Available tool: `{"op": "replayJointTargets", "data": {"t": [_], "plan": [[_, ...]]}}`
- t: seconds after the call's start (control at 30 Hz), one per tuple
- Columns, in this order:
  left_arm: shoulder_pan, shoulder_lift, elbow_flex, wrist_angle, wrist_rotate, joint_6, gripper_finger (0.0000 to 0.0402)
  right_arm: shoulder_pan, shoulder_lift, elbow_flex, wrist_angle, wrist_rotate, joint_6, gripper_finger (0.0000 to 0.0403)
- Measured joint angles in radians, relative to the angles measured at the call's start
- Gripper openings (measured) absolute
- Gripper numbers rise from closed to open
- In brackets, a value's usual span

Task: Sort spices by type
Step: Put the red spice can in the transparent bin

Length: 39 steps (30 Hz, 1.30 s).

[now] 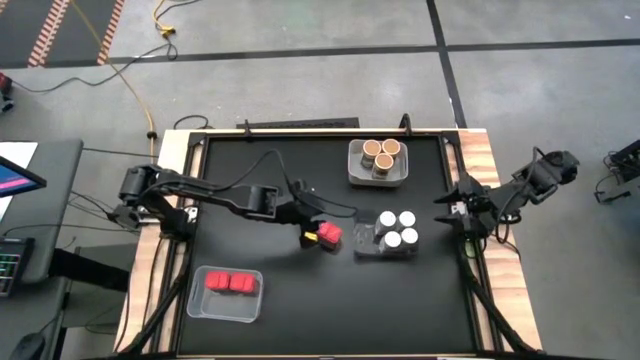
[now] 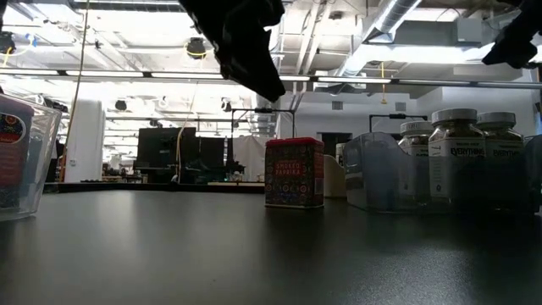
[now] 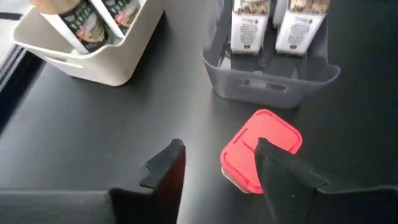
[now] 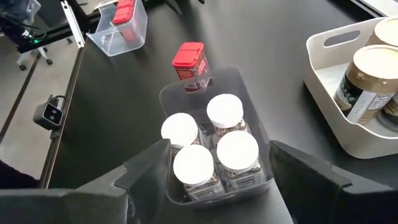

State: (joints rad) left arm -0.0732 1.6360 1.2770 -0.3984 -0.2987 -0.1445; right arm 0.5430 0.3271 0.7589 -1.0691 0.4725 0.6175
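A red boxy spice tin [image 1: 329,235] stands alone on the black table, also seen as the red tin [image 3: 261,155] and the red tin [image 2: 294,172]. My left gripper [image 1: 312,232] hovers open just above it and to its left; in the wrist view my left gripper [image 3: 217,146] has one finger overlapping the tin's lid without touching it. Several white-lidded jars [image 4: 208,146] stand in a clear tray [image 1: 368,245]. Three cork-topped jars [image 1: 379,155] sit in a white tray [image 1: 352,172]. Two more red tins [image 1: 229,283] lie in a clear tray [image 1: 200,305]. My right gripper [image 1: 447,205] waits open at the table's right edge.
The tray of white-lidded jars stands right beside the lone red tin, toward the table's right. The white tray sits near the far edge, the clear tray with red tins near the front left. Open black table lies between the tin and that tray. Wooden rims [image 1: 170,150] border the table.
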Motion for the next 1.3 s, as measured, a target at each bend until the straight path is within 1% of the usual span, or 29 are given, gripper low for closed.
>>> {"op": "replayJointTargets", "data": {"t": [0.1,0.23,0.33,0.43,0.7,0.77,0.9,0.97,1.13,1.3], "plan": [[0.006,-0.003,0.000,0.005,0.000,-0.010,0.0211,0.000,0.000,0.000,0.000,0.000,-0.001,0.0295],[0.019,-0.002,0.000,-0.006,-0.002,-0.050,0.0266,0.000,0.000,0.000,0.000,0.000,-0.001,0.0295],[0.023,-0.002,0.000,-0.005,-0.053,-0.112,0.0304,0.000,0.000,0.000,-0.001,0.000,-0.001,0.0294],[0.024,-0.002,0.000,-0.006,-0.069,-0.145,0.0322,0.000,0.000,0.000,-0.001,0.000,-0.001,0.0294],[0.023,-0.002,0.000,0.014,-0.055,-0.112,0.0324,0.000,0.000,0.000,-0.010,0.000,0.000,0.0294],[0.024,0.000,0.000,0.030,-0.009,-0.051,0.0324,0.000,0.000,0.000,-0.010,0.000,0.000,0.0294],[0.023,0.001,0.000,0.085,0.135,0.179,0.0324,0.000,0.000,0.000,-0.015,0.000,0.000,0.0294],[0.023,0.001,0.000,0.099,0.174,0.251,0.0324,0.000,0.000,0.000,-0.016,0.000,0.000,0.0294],[0.029,0.001,0.000,0.099,0.234,0.340,0.0324,0.000,0.000,0.000,-0.016,0.000,0.001,0.0294],[0.047,0.002,0.000,0.102,0.314,0.342,0.0325,0.000,0.000,0.000,-0.017,0.000,0.001,0.0294]]}}
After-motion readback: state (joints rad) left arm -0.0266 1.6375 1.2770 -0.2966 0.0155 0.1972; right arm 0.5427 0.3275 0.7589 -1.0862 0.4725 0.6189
